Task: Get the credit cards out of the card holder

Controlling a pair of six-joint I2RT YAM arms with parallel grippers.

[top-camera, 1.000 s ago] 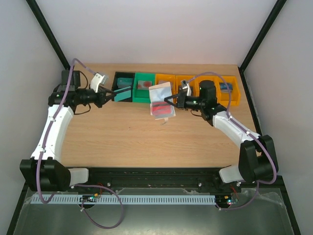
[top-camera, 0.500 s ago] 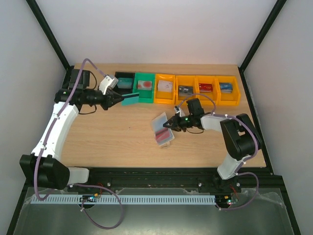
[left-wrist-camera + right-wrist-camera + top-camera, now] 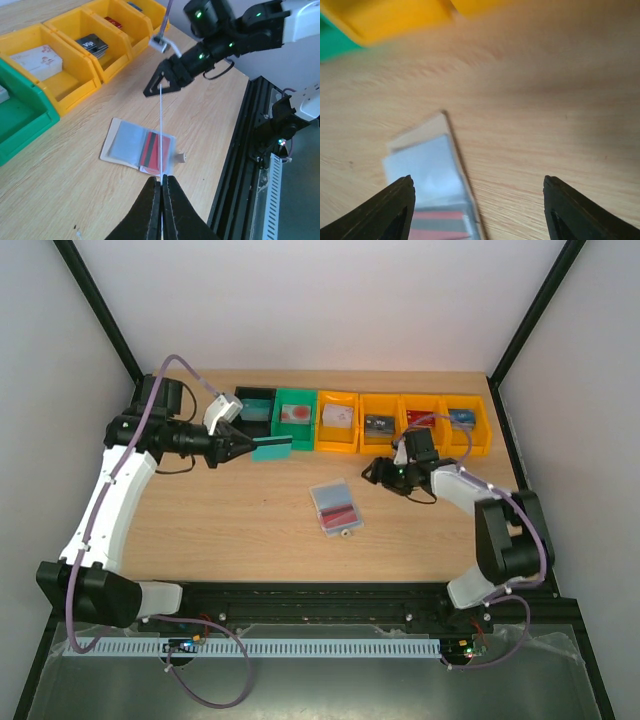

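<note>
The card holder (image 3: 335,508) lies open and flat on the wooden table (image 3: 230,530), nearer the arm bases than anything else on it. Its pale see-through sleeves face up, and its small snap tab (image 3: 180,157) sticks out at one edge. A red card (image 3: 152,150) with a dark stripe sits in one sleeve; the sleeve beside it looks blue-grey.

Just beyond the holder and to its right, the right gripper (image 3: 371,472) hangs low over the wood. Its fingers are spread wide and hold nothing, and they are clear of the holder.

Further back on the left, the left gripper (image 3: 248,447) is pinched tight on a teal card (image 3: 272,447). It holds the card on edge, above the table, in front of the green bin (image 3: 295,440).

A row of bins stands along the far edge: a black bin (image 3: 240,405), the green one, then four orange bins (image 3: 340,445). The orange ones hold a white card with red marks (image 3: 35,56), a dark card (image 3: 92,45), a red one (image 3: 421,419) and a blue one (image 3: 461,418). Most of the print on the cards is too small to read.
</note>
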